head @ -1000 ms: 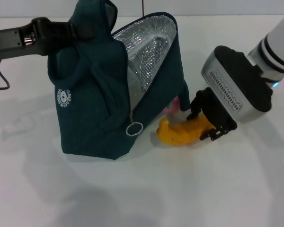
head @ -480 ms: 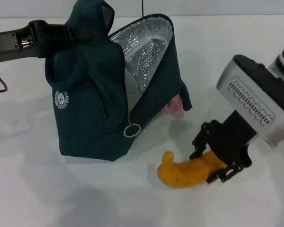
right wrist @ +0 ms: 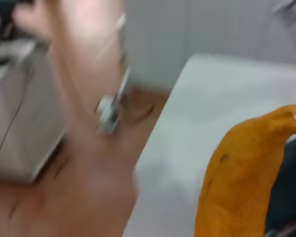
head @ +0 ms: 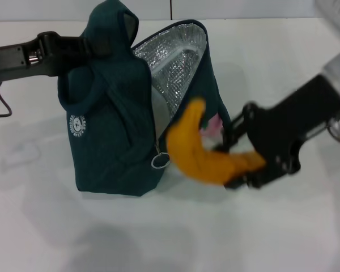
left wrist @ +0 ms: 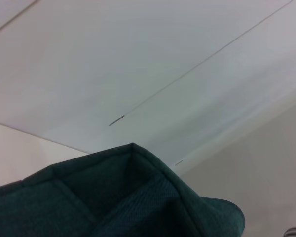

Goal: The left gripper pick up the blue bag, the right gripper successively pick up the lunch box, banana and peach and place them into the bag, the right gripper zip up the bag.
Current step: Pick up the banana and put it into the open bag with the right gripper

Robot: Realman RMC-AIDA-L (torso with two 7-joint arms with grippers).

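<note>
Head view: the right hand (head: 246,164), right of centre, is clamped on one end of the banana (head: 201,150). The fruit looks light, stiff and smooth, so an end grip may let it swing. Half a second ago it lay on the table (head: 158,238); now it hangs raised before the blue bag (head: 110,130), held up at upper left by the left hand (head: 88,45).

Left wrist view: the bag's teal fabric (left wrist: 113,197) shows at the bottom.

Right wrist view: the banana (right wrist: 241,173) fills the lower right.

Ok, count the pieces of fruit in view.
2. The yellow-orange toy banana is held in the right claw beside the dark teal fabric bag; the pink peach peeks behind. More may be hidden inside.
</note>
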